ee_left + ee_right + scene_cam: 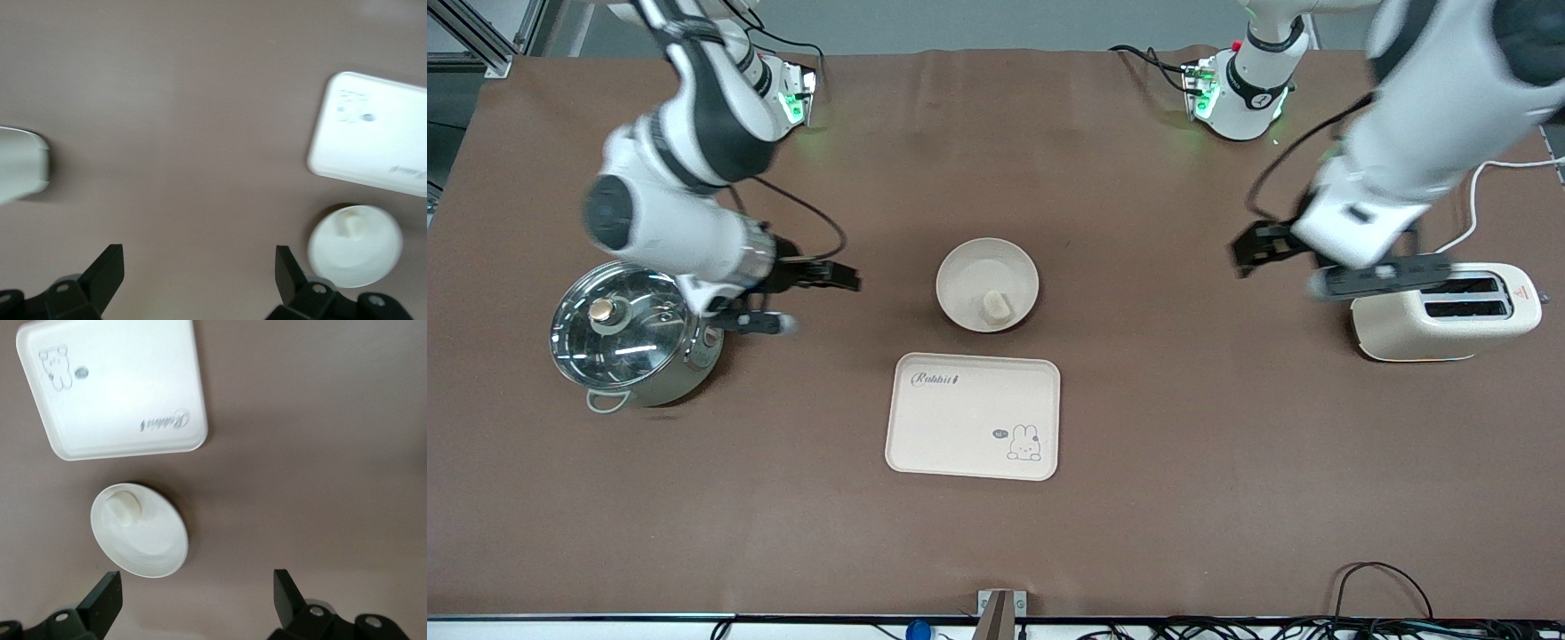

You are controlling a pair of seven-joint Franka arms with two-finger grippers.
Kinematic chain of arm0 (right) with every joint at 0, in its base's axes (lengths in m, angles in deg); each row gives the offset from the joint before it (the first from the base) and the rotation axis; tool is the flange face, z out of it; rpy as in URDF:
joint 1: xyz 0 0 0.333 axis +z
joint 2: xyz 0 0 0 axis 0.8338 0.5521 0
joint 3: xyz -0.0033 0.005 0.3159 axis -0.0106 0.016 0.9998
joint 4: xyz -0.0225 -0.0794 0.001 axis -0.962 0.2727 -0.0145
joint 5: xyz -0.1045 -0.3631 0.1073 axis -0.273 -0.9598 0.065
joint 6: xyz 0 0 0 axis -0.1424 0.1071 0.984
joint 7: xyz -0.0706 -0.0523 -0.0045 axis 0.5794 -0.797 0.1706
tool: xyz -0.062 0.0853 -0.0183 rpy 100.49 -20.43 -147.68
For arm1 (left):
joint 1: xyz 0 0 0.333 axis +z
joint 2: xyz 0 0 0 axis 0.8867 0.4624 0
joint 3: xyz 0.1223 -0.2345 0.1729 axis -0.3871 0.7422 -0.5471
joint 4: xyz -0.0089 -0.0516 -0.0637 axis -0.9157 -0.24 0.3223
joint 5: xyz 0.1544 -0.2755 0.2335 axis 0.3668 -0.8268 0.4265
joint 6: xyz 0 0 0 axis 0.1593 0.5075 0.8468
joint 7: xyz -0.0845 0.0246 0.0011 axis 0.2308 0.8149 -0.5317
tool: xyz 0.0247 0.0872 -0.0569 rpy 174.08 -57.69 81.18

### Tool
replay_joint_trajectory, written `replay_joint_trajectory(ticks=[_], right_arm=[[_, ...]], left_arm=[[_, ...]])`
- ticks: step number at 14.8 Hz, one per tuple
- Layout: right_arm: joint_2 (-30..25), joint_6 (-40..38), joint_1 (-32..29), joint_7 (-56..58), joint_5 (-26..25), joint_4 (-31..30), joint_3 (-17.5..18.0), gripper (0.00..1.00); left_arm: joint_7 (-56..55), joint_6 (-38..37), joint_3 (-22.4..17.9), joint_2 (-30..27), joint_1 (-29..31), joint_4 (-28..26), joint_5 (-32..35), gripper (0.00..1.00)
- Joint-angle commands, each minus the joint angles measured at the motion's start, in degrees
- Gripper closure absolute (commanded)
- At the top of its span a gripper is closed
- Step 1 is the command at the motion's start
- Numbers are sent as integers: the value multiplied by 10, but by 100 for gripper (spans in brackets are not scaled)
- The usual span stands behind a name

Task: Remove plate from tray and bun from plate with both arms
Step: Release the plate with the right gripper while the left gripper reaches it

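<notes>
Front view alone: pot [633,333] beside right claw [818,298]

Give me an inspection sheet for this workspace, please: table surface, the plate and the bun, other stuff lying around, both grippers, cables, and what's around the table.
Surface: brown table cover, no spills seen.
Plate: on the table mid-way between the arms, upright, farther from the front camera than the tray.
Bun: lying in the plate, near its rim toward the tray.
Clutter: rabbit tray, bare; lidded steel pot at the right arm's end; toaster at the left arm's end.
Left gripper: open, holding nothing, over the table beside the toaster.
Right gripper: open, holding nothing, over the table beside the pot.
Cables: white toaster cord; black cables at the table's near edge.
Surroundings: metal frame at one corner.
</notes>
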Motion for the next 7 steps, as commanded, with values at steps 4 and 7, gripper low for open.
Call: replay_joint_trajectory(ticks=[4,7], right_arm=[[-3,-144,-75,53,-194,176,8,0],[-36,-187,-61,160,-196,184,-71,0]], left_arm=[[-191,206,6,149,-138,9,75,0],[-295,274,4,232,-194,13,163,0]])
